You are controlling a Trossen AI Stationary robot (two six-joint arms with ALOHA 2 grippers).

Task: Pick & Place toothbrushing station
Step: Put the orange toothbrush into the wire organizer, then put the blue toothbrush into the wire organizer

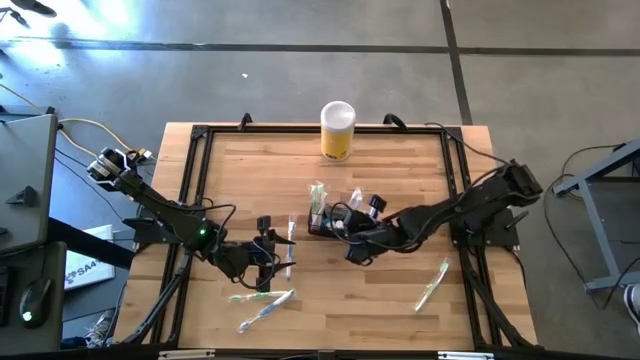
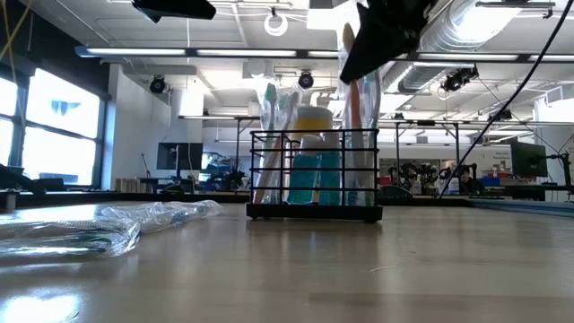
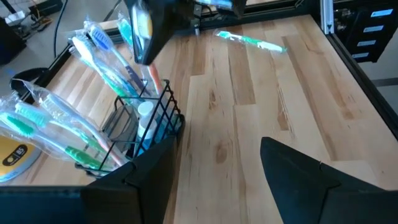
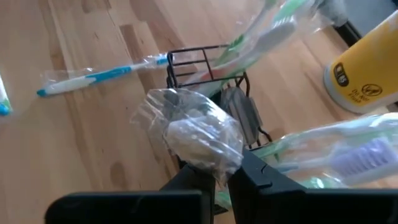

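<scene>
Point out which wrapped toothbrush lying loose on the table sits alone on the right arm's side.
The green-handled wrapped toothbrush, lying alone near the table's front right. The other loose ones lie on the left arm's side, near the left hand.

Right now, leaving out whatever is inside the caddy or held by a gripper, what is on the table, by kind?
Black wire caddy: 1
Yellow cylinder: 1
Loose wrapped toothbrushes: 4
Total: 6
</scene>
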